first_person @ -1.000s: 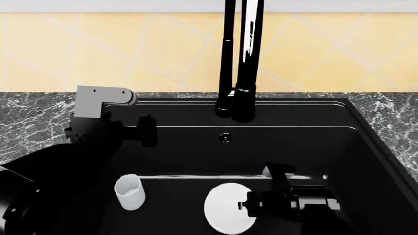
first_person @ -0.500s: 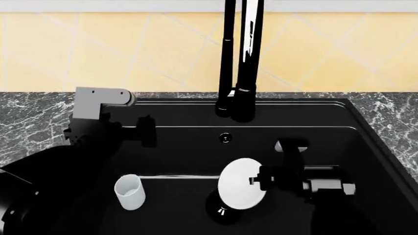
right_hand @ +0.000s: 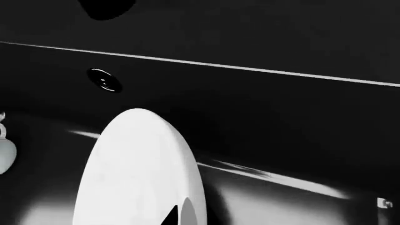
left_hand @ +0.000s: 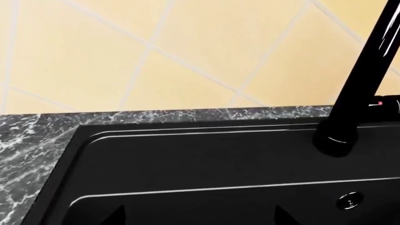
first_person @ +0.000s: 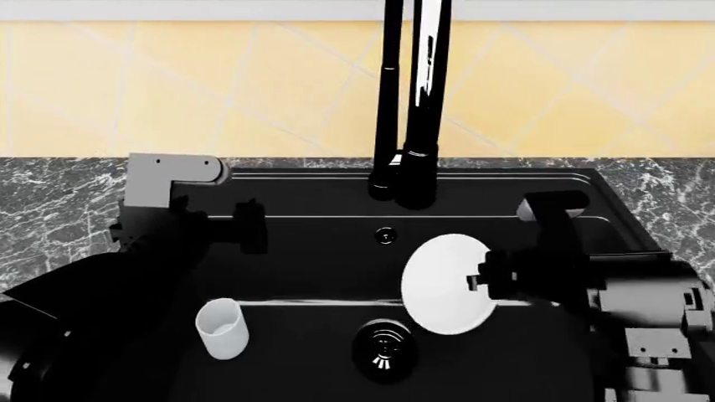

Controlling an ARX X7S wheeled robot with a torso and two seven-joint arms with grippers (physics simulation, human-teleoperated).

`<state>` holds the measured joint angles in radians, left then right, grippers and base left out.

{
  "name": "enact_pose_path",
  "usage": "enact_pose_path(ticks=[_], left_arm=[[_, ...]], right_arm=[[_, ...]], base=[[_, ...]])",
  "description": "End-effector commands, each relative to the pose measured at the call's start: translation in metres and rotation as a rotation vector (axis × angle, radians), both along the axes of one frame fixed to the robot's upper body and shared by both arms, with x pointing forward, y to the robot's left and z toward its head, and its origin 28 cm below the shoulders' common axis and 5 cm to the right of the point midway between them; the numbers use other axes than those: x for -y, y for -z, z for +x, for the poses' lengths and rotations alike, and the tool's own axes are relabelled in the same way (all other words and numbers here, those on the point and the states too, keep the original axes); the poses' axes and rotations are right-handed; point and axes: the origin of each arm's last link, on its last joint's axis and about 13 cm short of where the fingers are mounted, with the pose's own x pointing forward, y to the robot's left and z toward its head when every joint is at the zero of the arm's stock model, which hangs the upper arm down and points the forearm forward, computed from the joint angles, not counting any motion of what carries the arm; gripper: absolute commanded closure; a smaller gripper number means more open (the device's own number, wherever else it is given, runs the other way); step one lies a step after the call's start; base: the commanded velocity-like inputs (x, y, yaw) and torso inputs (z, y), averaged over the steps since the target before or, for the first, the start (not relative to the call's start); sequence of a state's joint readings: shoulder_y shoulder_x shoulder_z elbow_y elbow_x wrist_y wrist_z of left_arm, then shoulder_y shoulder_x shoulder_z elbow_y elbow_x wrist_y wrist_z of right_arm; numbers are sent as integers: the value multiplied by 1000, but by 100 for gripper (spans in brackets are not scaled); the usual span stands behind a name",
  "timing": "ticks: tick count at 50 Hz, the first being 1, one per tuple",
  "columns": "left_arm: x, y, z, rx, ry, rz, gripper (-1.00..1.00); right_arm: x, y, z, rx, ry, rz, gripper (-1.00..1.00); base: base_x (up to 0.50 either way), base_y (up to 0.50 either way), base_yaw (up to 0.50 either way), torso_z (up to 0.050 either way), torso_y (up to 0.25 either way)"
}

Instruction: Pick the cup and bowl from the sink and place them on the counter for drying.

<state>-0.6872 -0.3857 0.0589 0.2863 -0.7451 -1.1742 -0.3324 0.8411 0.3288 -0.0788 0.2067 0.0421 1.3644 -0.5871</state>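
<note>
Nearest me, my left arm filled the near left corner of the sink (first_person: 625, 219), and just off it the cup (first_person: 223, 327) stood upright on the basin floor, apart from everything, below and to the near side of my left gripper (first_person: 248, 224). The round drain (first_person: 386, 349) sat bare between the cup and my right arm. My right gripper (first_person: 488, 281) was clamped on the rim of the bowl (first_person: 447, 283), fingers closed on its right edge, and the bowl hung tilted up on its side, lifted off the basin floor above and just beyond the drain. In the right wrist view the bowl (right_hand: 140, 173) rose straight out ahead of the gripper with black sink wall all around it. To the right of that gripper ran the sink's right rim, and past it a strip of the counter (first_person: 681, 201) lay open. My left gripper hovered over the left part of the basin near the back wall; I could not tell whether its fingers were apart or together. Beyond the bowl sat the overflow hole (first_person: 386, 236), then the faucet (first_person: 411, 100) rising from the back rim, then yellow wall tile (first_person: 167, 84).
</note>
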Motion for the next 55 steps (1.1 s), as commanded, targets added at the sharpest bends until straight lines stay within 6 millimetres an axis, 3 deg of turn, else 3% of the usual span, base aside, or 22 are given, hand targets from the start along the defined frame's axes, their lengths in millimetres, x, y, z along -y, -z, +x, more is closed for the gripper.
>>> enact_pose_path(ticks=[1,10,18,27,37,44,55], left_arm=[[-1,2,0,7,-2,-5,-100],[0,1,1,10,1,-9,-100],[-4,-1,-4,12,-10,0,-100],[-1,1,2,15,0,-10,-100],[1,3,1,10,4,-6,-100],[3,3,1,9,8,-5,-100],[2,5,2,2,15,-5,-100]], right_arm=[[14,-39,-25,22,-83,-18,100],[26,-61,-44,36,-44,-52,100],[57,-77,-85,98,110,-43,100],[84,-111,-119,175,209,-35,100],[110,-135,-143,264,380,-11,100],[122,-137,-155,309,507,27,100],[155,-107,-175,307,833,145,100]], base=[[0,0,0,0,0],[0,0,0,0,0],[0,0,0,0,0],[0,0,0,0,0],[0,0,0,0,1],[0,0,0,0,0],[0,0,0,0,0]])
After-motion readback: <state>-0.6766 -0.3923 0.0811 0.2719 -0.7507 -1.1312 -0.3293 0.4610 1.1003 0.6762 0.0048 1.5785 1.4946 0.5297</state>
